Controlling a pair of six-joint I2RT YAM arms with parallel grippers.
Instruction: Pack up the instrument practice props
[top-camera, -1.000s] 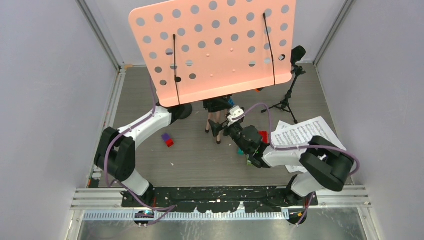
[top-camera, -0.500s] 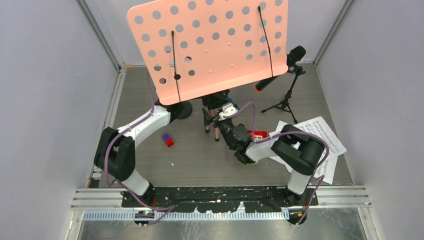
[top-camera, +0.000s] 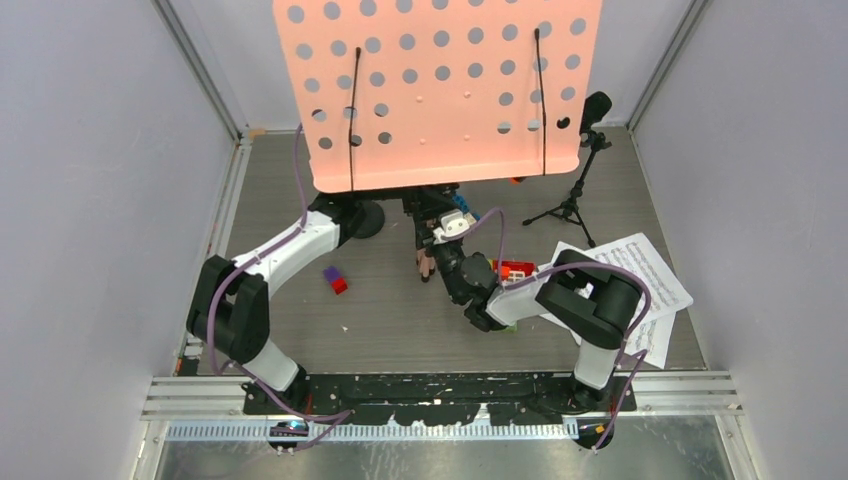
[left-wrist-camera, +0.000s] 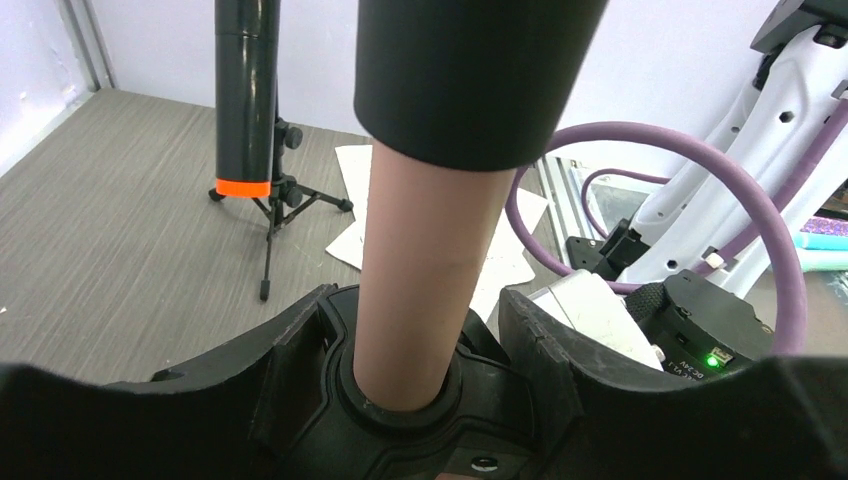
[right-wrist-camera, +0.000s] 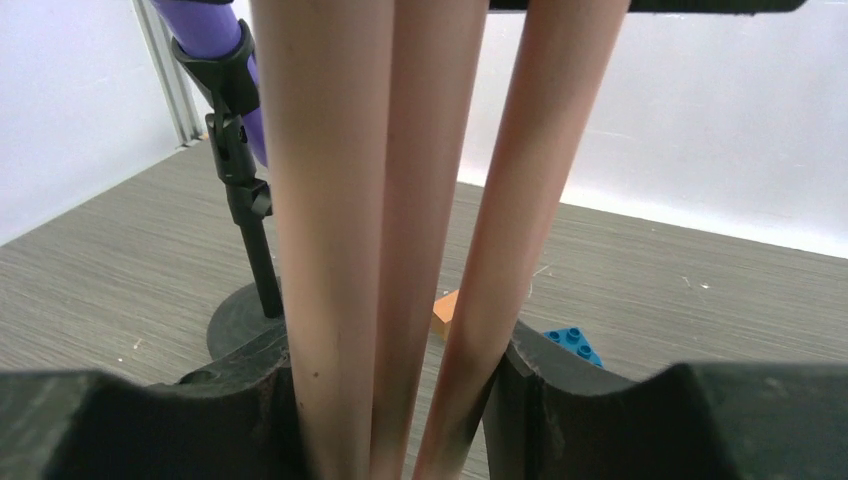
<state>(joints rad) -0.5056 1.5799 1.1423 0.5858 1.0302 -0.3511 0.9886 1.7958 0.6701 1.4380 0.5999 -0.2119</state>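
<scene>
Left pincer (left-wrist-camera: 415, 345) was stopped wide on the black hub at the foot of the sheet-music holder's pink post, both fingers (left-wrist-camera: 300, 345) pressed to the sides of the hub. From above, this pincer lay hidden under the holder's perforated panel, which stood high over the table (top-camera: 270, 200) and both wrists. Beyond the left pincer stood the black orange-tipped microphone (left-wrist-camera: 247, 100), upright on its tripod support (left-wrist-camera: 275, 210), apart from the fingers. The white note sheets (left-wrist-camera: 500, 250) lay flat past that, near the right arm (left-wrist-camera: 720, 180). Right pincer (right-wrist-camera: 395, 385) was closed on the holder's tripod legs (right-wrist-camera: 400, 200); the three pink legs were gathered close together between its fingers (right-wrist-camera: 525, 375), one finger touching each outer leg. Just beyond this pincer, to one side, the purple-headed microphone (right-wrist-camera: 205, 25) sat clipped in a black support (right-wrist-camera: 245, 210) with a round base (right-wrist-camera: 235, 325). An orange brick (right-wrist-camera: 445, 312) and a blue brick (right-wrist-camera: 570, 345) lay on the table behind the legs. Near the left arm, well apart from either pincer, were a purple brick and a red brick (top-camera: 340, 286), touching.
</scene>
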